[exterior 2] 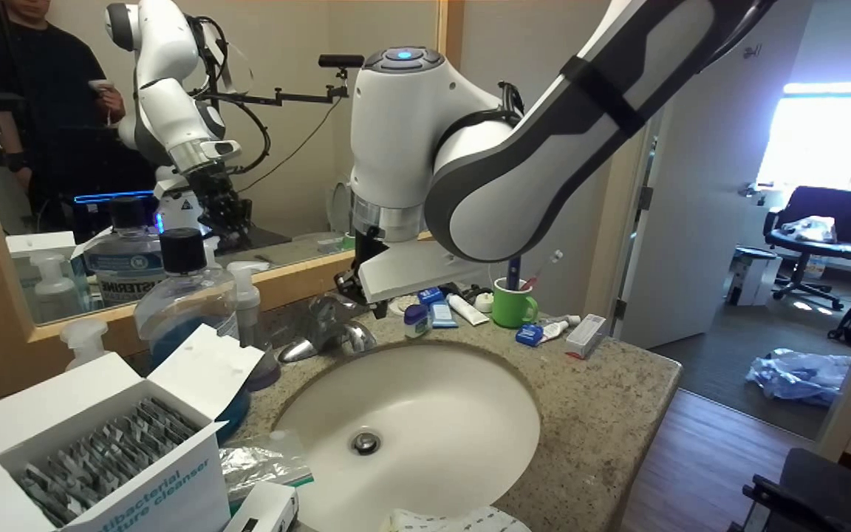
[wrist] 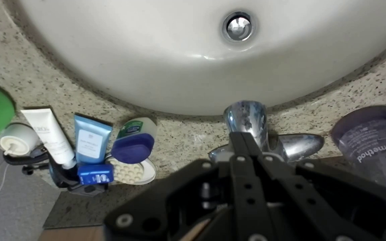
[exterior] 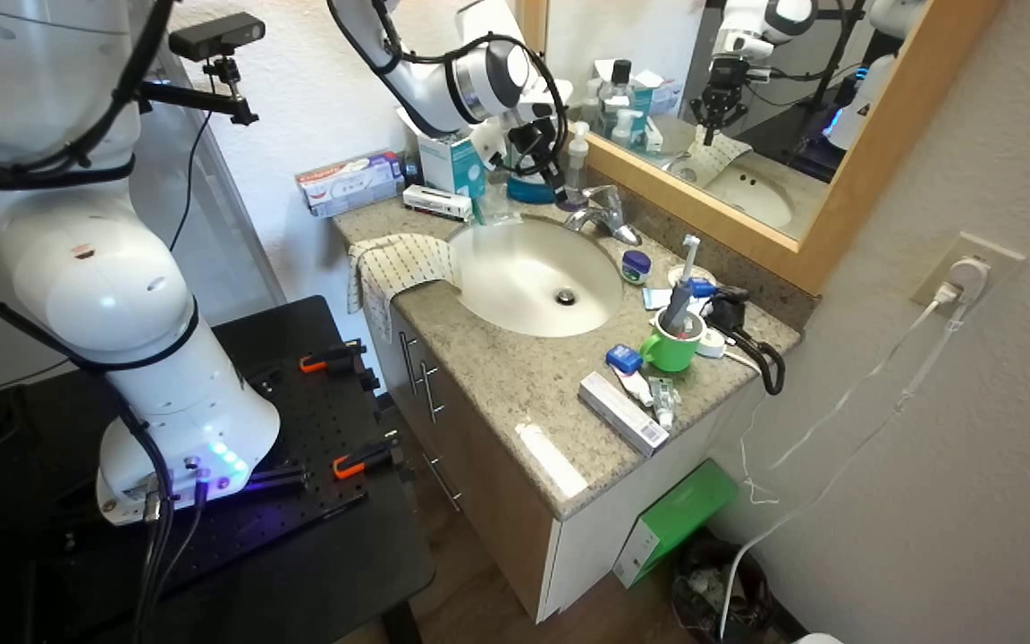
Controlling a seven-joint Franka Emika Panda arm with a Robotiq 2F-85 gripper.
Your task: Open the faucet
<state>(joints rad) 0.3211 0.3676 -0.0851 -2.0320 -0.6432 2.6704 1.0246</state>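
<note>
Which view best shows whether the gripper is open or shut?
The wrist view: the gripper appears large there, its fingertips together, so shut. Both exterior views show it smaller, dark and partly hidden, making that hard to judge.

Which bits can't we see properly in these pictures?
Part of the faucet: wrist view, hidden by the gripper.
Eyes of the mirrored person: in an exterior view, cut off by the top edge.
Words on the blue tube: wrist view, too small.
</note>
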